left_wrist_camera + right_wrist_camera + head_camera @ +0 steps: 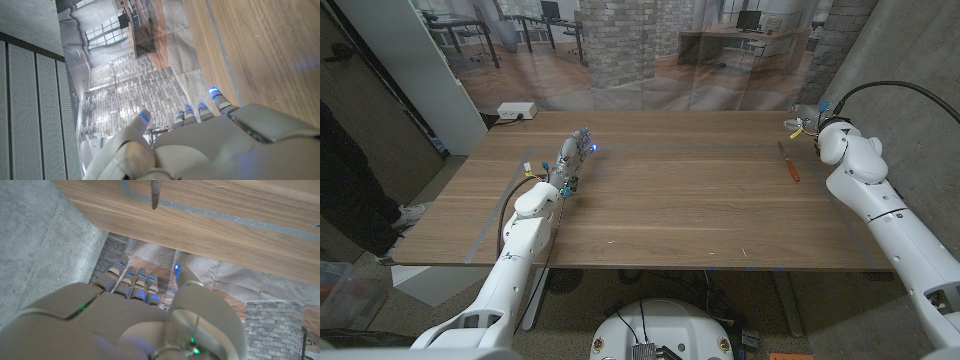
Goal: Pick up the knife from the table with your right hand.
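knife (788, 162) right of frame on bench (670, 200) | thin, stiff, probably light; take the handle | right hand (810, 122) fingers empty, spread unclear

Knife (788, 161) – reddish handle, prob.; brown wood table (670, 200).

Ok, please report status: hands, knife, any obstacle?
Both hands open: left hand over table, right hand near far right corner. Knife untouched on table. No obstacle.

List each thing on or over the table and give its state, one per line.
knife: lying flat on the table, untouched.
right hand: near the table's far right corner, holding nothing.
left hand: over the table, holding nothing.
white box: on the far left corner.
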Motion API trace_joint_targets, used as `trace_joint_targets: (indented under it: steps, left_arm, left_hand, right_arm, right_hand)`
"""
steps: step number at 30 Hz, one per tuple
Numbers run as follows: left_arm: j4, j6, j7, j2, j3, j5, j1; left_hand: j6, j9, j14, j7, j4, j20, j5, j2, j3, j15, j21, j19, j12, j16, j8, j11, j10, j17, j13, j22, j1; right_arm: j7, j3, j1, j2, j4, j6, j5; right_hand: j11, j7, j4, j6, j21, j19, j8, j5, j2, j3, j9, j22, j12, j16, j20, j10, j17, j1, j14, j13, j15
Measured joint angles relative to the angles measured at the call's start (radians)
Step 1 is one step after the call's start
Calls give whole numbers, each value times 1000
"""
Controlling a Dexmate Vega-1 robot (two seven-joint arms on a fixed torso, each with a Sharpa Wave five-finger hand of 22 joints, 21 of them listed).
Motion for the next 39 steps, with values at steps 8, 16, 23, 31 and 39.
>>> trace_joint_targets:
  steps: [8, 16, 23, 31, 39]
  left_arm:
    - [6, 0, -1, 0, -1, 0, -5]
    - [12, -3, -2, -1, -1, 0, -9]
    - [16, -4, -3, -1, -2, 1, -12]
    - [19, -5, -5, -2, -2, 2, -15]
    - [22, -5, -7, -2, -5, 2, -17]
  left_hand:
    - [0, 0, 0, 0, 0, 0, 0, 0, 0, 0, 0, 0, 0, 0, 0, 0, 0, 0, 0, 0, 0]
    - [6, 0, 0, 6, 0, 0, 0, 0, 0, 0, 0, 0, 0, 0, 0, 0, 0, 0, 0, 0, 0]
    - [6, 0, 0, 6, 0, 0, 0, 0, 0, 0, -3, 0, 0, 0, 0, 0, 0, 0, 0, 0, 0]
    - [6, 0, 0, 6, 0, 0, 0, 0, 0, 0, -4, 0, 0, 0, 0, 0, 0, 0, 0, 0, 0]
    - [2, 0, 0, 9, 0, 0, 0, 0, 0, 0, -4, 0, 0, 0, 0, 0, 0, 0, 0, 0, 0]
  right_arm:
    - [49, -6, 8, 2, 5, -32, -37]
    - [87, -21, 26, 7, 19, -65, -79]
    - [103, -30, 35, 16, 29, -86, -113]
    - [113, -41, 41, 27, 38, -107, -159]
    - [123, -56, 52, 46, 56, -136, -220]
  right_hand:
    - [4, 0, 0, 0, 6, 5, 7, 0, -4, -8, 0, 5, 0, 0, 5, 4, 0, 4, 7, 0, 3]
    - [9, 9, 3, 17, 10, 18, 14, 0, -16, -25, 5, 5, 7, 8, 3, 23, 5, 5, 29, 0, 1]
    - [20, 21, 8, 65, 18, 50, 27, 0, -21, -47, 5, 5, 15, 23, 0, 73, 10, 10, 73, 0, 1]
    - [27, 30, 15, 99, 25, 86, 35, 0, -28, -81, 5, 10, 30, 51, 0, 131, 19, 4, 141, 5, -1]
    - [45, 40, 15, 163, 45, 135, 46, 5, -34, -113, 5, 14, 39, 107, 9, 192, 53, 10, 240, 10, -3]
